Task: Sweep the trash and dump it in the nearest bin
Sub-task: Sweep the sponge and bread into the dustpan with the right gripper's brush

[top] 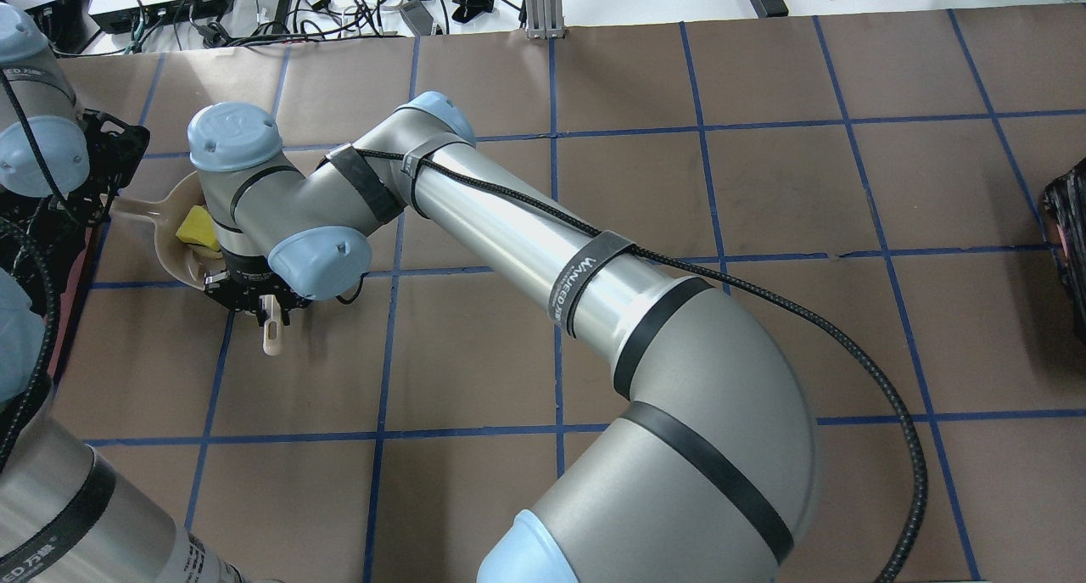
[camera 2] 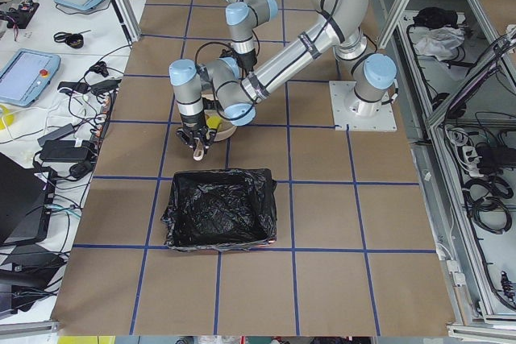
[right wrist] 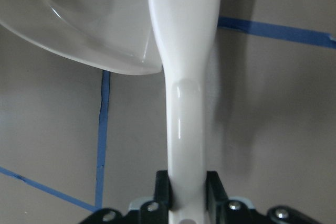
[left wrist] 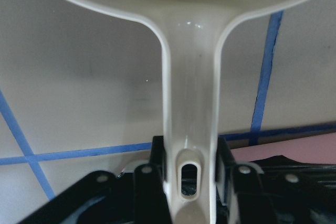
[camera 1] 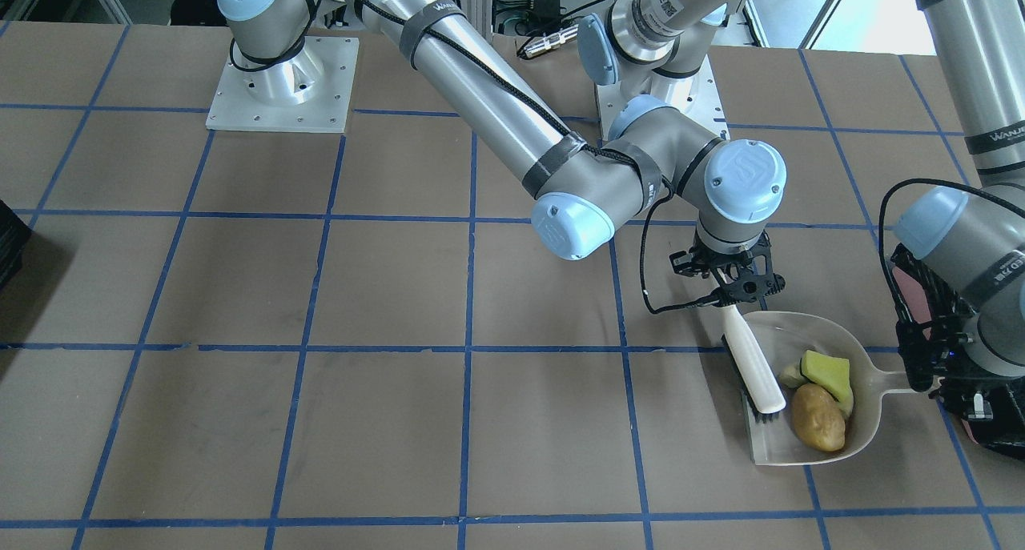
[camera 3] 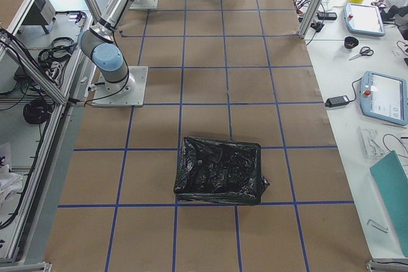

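The trash lies inside the beige dustpan (camera 1: 781, 334): a brown potato-like lump (camera 1: 818, 428), a yellow-green sponge wedge (camera 1: 829, 374) and a small pale slice (camera 1: 791, 375). My left gripper (camera 1: 929, 378) is shut on the dustpan's handle (left wrist: 190, 103), seen close in the left wrist view (left wrist: 190, 179). My right gripper (camera 1: 733, 276), reaching across, is shut on the white brush handle (right wrist: 182, 77). The brush's black bristles (camera 1: 759, 412) rest at the pan's open edge. The bin (camera 2: 219, 217), pinkish with a glossy black bag, stands just behind the left gripper (camera 1: 909, 286).
The brown table has a blue tape grid (camera 1: 468, 346). A second black-bagged container (camera 3: 220, 170) stands far off at the table's other end (top: 1071, 252). The right arm's long link (top: 551, 243) spans the table's middle. The arm bases (camera 1: 280, 86) are at the back.
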You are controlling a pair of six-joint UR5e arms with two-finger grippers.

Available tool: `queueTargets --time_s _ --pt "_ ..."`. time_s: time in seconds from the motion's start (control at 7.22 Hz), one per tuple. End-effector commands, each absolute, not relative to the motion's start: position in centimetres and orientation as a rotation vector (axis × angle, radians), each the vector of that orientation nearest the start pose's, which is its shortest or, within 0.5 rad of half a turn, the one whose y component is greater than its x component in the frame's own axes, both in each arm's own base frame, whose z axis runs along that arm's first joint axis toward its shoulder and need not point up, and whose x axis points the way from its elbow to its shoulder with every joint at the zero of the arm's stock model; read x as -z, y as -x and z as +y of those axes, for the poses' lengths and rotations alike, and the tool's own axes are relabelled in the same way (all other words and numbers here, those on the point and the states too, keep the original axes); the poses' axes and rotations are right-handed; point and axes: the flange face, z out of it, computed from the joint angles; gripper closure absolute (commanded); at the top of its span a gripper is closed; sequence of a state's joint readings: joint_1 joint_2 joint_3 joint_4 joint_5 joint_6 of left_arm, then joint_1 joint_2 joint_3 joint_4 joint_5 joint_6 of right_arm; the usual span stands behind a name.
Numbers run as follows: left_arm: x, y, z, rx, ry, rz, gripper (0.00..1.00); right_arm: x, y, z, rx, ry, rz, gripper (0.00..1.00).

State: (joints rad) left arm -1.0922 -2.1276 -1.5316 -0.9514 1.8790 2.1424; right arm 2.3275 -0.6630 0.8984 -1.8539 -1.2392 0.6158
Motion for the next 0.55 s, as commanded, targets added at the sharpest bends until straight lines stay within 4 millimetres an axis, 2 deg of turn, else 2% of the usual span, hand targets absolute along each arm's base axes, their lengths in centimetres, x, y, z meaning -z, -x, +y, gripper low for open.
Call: queueTargets --time_s 0.0,0.14,0.28,0.42 --pt "-24.1 -21.7 -64.5 0.437 2.414 -2.212 1.00 -26.6 -64.8 -46.0 -0.320 0.119 2.947 1.00" --pt "-24.2 -21.2 -64.7 0.347 2.419 -2.192 1.00 -26.5 -61.5 -45.0 -0.337 0.094 2.987 1.00" --pt "-25.5 -20.4 -64.4 0.245 2.398 -2.176 1.00 -27.2 -56.8 -44.2 -0.344 0.085 3.017 1.00" --pt "-27.2 -20.7 -64.1 0.202 2.375 -2.188 1.00 -27.4 -51.6 -42.9 -0.384 0.083 3.029 1.00"
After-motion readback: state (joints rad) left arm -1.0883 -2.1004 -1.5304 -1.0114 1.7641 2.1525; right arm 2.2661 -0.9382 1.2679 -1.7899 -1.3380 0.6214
